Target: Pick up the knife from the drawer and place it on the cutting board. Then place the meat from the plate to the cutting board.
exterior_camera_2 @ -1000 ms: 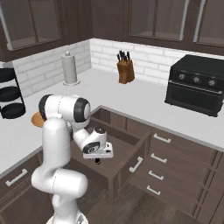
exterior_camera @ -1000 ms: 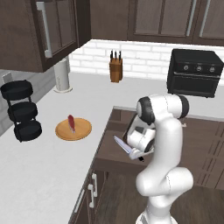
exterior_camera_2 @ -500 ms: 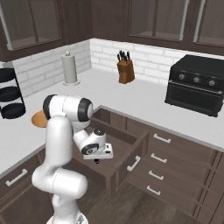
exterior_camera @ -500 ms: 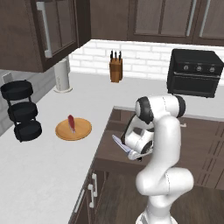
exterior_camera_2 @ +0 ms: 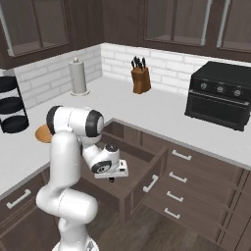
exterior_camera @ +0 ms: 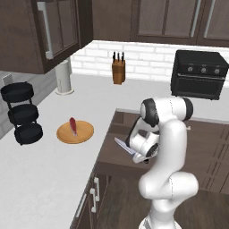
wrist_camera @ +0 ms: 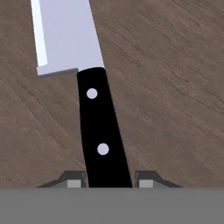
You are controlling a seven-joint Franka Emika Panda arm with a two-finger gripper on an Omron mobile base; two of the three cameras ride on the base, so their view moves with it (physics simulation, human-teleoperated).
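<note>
Two fingertips: the gripper (wrist_camera: 109, 180) has its jaws drawn in narrow on either side of the black handle, one fingertip touching each flank
Knife (wrist_camera: 83, 83): held by its handle over the wooden floor of the drawer, handle toward the hand, silver blade pointing away; from the left base camera the blade (exterior_camera: 123, 146) sticks out to the left of the hand
Drawer (exterior_camera_2: 139, 169): pulled open below the counter edge, with the hand lowered into it
Gripper seen from the right: (exterior_camera_2: 112, 179) low inside the open drawer, under the white wrist
Meat (exterior_camera: 72, 125): red strip resting on the plate
Plate (exterior_camera: 85, 134): round tan disc on the white counter, left of the drawer and just right of the black tiered stand (exterior_camera: 20, 112)
Far counter: paper towel roll (exterior_camera: 63, 77) on the left, knife block (exterior_camera: 118, 69) at the tiled wall, black toaster oven (exterior_camera: 198, 74) on the right
</note>
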